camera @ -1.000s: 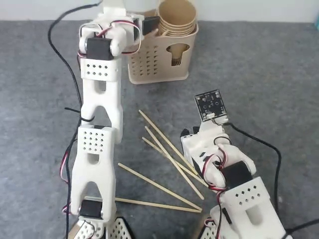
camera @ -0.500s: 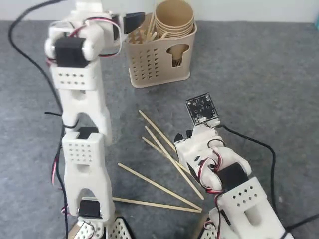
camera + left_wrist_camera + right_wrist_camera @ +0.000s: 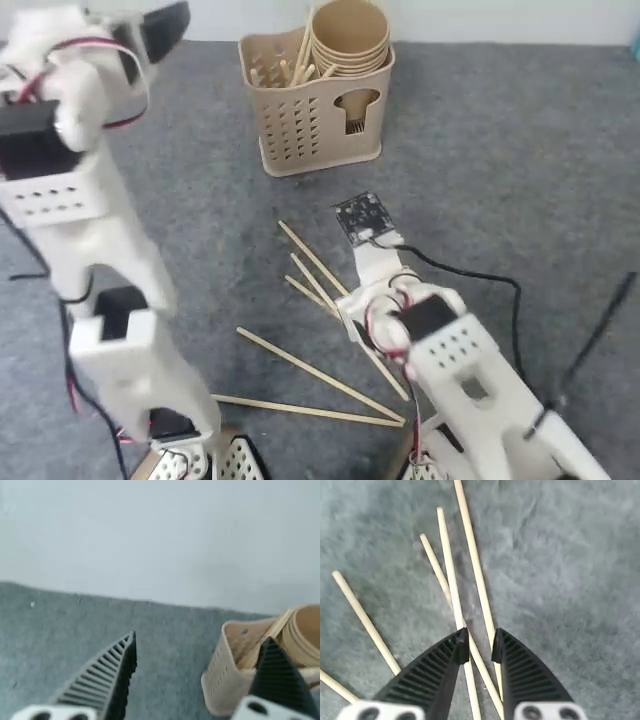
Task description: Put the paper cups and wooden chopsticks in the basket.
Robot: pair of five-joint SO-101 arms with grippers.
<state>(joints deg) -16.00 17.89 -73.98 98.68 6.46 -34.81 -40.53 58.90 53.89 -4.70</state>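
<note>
LEFT pincer (image 3: 200,640): wide apart, empty, swung clear of basket (image 3: 220,680) beside it | RIGHT pincer (image 3: 480,635): narrowly apart, advanced directly above chopsticks (image 3: 452,575) on desk (image 3: 570,555)

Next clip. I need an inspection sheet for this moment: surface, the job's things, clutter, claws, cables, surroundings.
Surface: grey mat covering the table.
Job's things: the basket at the far edge holds stacked paper cups and several chopsticks; five loose chopsticks lie on the mat between the arms.
Clutter: nothing seen.
Claws: the left claw is open and empty, raised beside the basket; the right claw is low over the loose chopsticks, its jaws a narrow gap apart.
Cables: a black cable runs from the right arm across the mat.
Surroundings: pale wall behind the mat.
</note>
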